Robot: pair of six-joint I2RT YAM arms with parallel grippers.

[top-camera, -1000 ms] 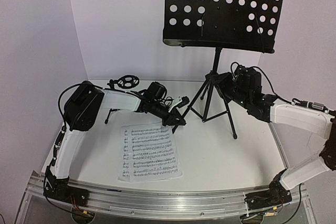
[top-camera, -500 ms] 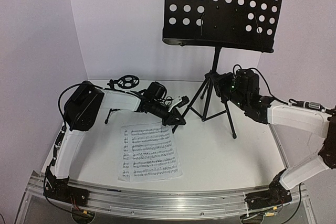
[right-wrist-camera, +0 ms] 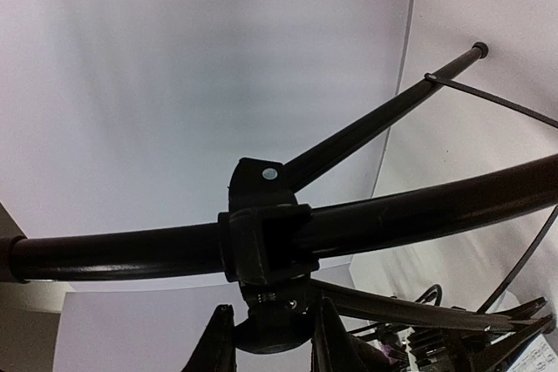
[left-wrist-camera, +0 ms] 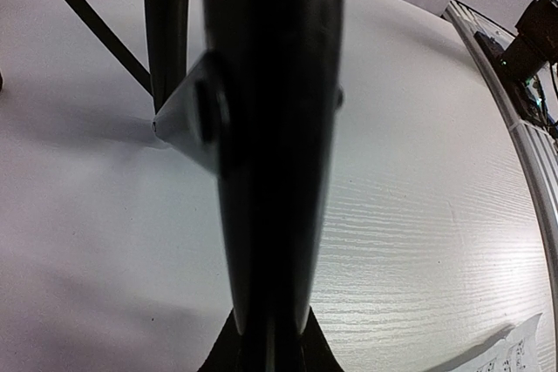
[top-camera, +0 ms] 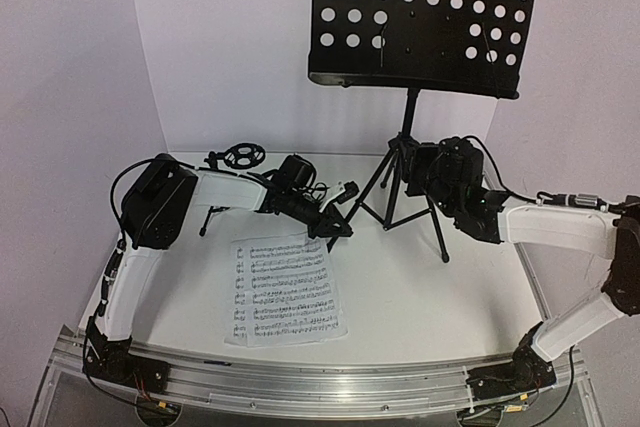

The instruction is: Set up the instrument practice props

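The tall black music stand [top-camera: 420, 17] stands at the back right on its tripod. My right gripper [top-camera: 412, 167] is shut on the tripod hub [right-wrist-camera: 261, 241], a jaw on each side of its lower knob [right-wrist-camera: 268, 324]. My left gripper [top-camera: 338, 227] is shut on a black tube [left-wrist-camera: 270, 128], apparently the stand's left leg, which runs up between the jaws [left-wrist-camera: 268, 350]. The white sheet-music pages [top-camera: 285, 290] lie flat, overlapping, in front of my left gripper. The small mic stand [top-camera: 240, 155] with its ring is at the back left. A purple bit [right-wrist-camera: 384, 356] may be the microphone.
White walls close off the back and both sides. An aluminium rail [top-camera: 300, 382] runs along the near edge and shows in the left wrist view [left-wrist-camera: 514, 102]. The tripod's other legs [top-camera: 440, 237] spread over the table's middle right.
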